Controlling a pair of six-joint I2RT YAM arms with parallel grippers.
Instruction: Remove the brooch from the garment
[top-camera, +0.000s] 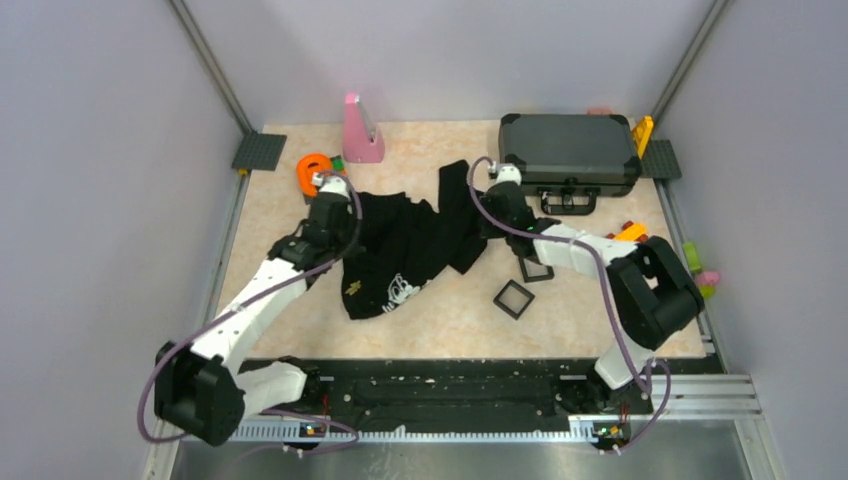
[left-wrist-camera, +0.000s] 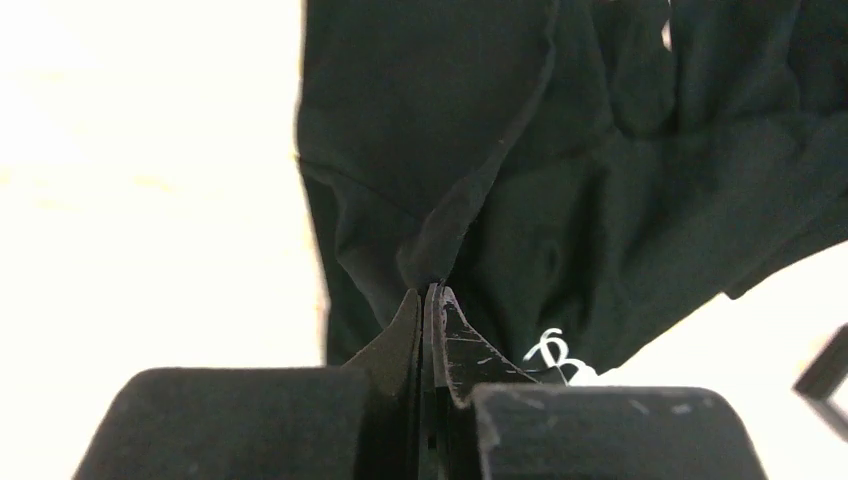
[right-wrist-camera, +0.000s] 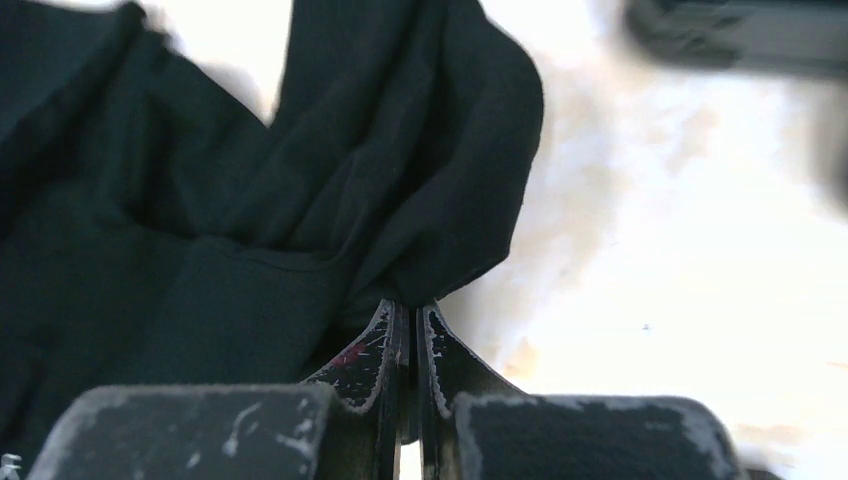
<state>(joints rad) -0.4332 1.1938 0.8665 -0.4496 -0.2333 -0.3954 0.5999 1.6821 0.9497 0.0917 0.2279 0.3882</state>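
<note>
The left hand (left-wrist-camera: 428, 292) is pressed together on a raised fold of the black garment (left-wrist-camera: 520, 180), the cloth pulled up into a ridge that runs away from the tips. The right hand (right-wrist-camera: 410, 306) is likewise clamped on the garment, pinching a hanging edge where the fabric bunches just above its fingers. From above, the garment lies crumpled between the 2 arms on the beige worktop (top-camera: 450, 325), with white lettering near its lower edge. The brooch (top-camera: 352, 289) shows as a tiny gold spot on that lower-left part, apart from both hands. Just right of the garment lie 2 black square frames (top-camera: 513, 298); a dark grey case (top-camera: 570, 150) sits at the far right.
</note>
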